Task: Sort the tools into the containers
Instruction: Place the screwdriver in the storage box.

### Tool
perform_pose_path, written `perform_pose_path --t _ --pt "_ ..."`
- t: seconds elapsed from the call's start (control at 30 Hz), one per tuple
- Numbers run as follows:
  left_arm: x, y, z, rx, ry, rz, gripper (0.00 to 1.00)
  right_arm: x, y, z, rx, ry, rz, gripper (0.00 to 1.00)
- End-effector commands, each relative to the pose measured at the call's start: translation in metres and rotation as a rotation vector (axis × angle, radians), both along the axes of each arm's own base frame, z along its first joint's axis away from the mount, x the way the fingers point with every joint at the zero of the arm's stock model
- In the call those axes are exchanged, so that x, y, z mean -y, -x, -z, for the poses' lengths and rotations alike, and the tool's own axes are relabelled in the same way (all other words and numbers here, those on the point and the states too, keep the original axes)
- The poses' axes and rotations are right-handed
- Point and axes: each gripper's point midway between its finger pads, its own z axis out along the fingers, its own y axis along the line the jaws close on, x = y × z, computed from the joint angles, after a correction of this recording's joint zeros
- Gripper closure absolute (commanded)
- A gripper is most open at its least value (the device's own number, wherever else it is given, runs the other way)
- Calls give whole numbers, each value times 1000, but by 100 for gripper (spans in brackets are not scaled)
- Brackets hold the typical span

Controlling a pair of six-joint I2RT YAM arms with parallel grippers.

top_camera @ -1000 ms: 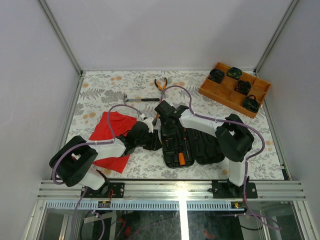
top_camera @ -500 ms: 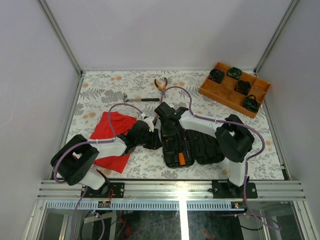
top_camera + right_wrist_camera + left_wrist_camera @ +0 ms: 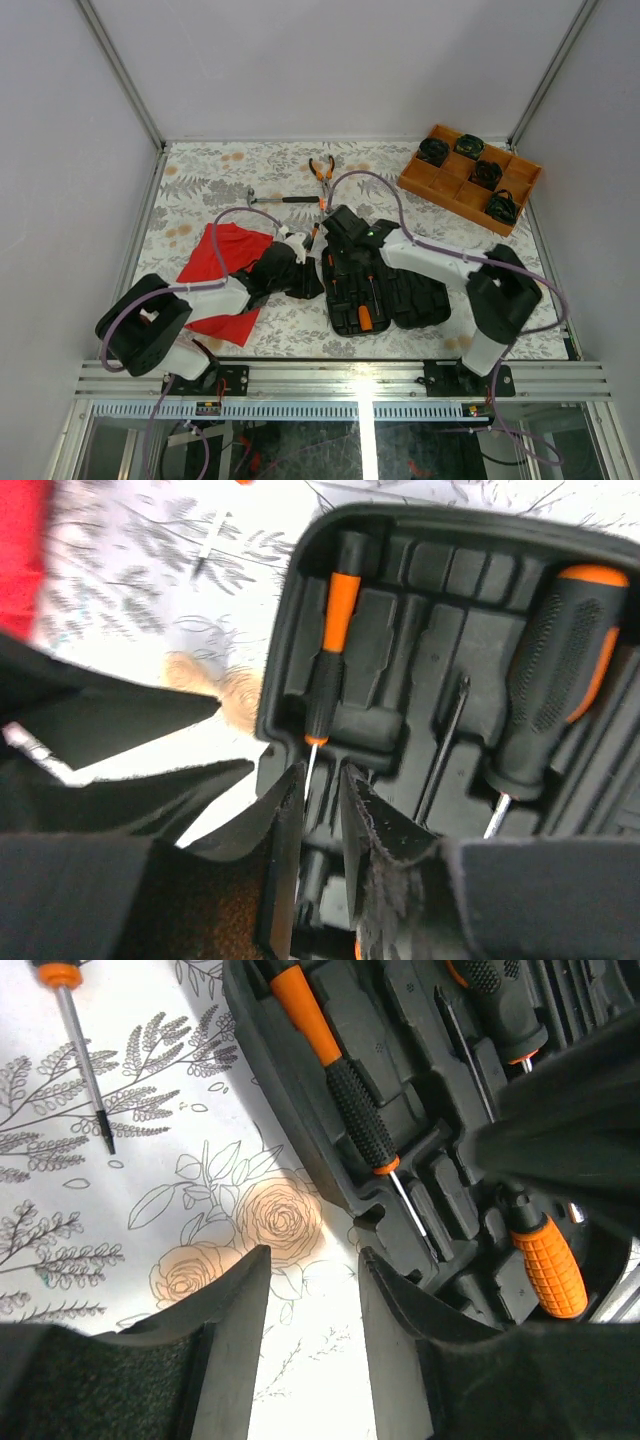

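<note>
The black tool case (image 3: 385,290) lies open at mid-table. It holds a slim orange-and-black screwdriver (image 3: 328,650), a thick black-handled screwdriver (image 3: 550,670) and an orange-gripped tool (image 3: 548,1265). My right gripper (image 3: 322,780) hovers over the case's far left corner; its jaws stand a narrow gap apart, straddling the slim screwdriver's shaft. My left gripper (image 3: 310,1260) is open and empty over bare table beside the case's left edge. A small loose screwdriver (image 3: 85,1070) lies on the table nearby. The pliers (image 3: 321,170) and hammer (image 3: 283,199) lie farther back.
A red cloth (image 3: 225,270) lies under my left arm at the left. An orange compartment tray (image 3: 470,178) with black round items stands at the back right. Both grippers sit close together at the case's left side.
My right arm's elbow has swung to the right and its gripper has shifted slightly right over the case. My left arm has barely moved.
</note>
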Motion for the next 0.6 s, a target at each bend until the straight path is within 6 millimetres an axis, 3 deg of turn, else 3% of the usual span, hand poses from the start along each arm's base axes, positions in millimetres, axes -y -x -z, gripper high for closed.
perform_pose_path --t 0.0,0.17,0.3,0.37,0.57 --pt "-6 -11 -19 98 43 -67 60 -4 -11 -76 219 -148 -17 70" --pt "-28 -13 -22 99 22 -203 60 21 2 -86 288 -190 10 63" --pt "-62 -23 -29 59 -77 -433 59 44 16 -78 304 -170 18 60" --pt "-73 -32 -41 65 -120 -517 59 54 23 -75 309 -172 21 60" --pt "-73 -51 -64 79 -180 -564 57 73 48 -61 303 -223 17 56"
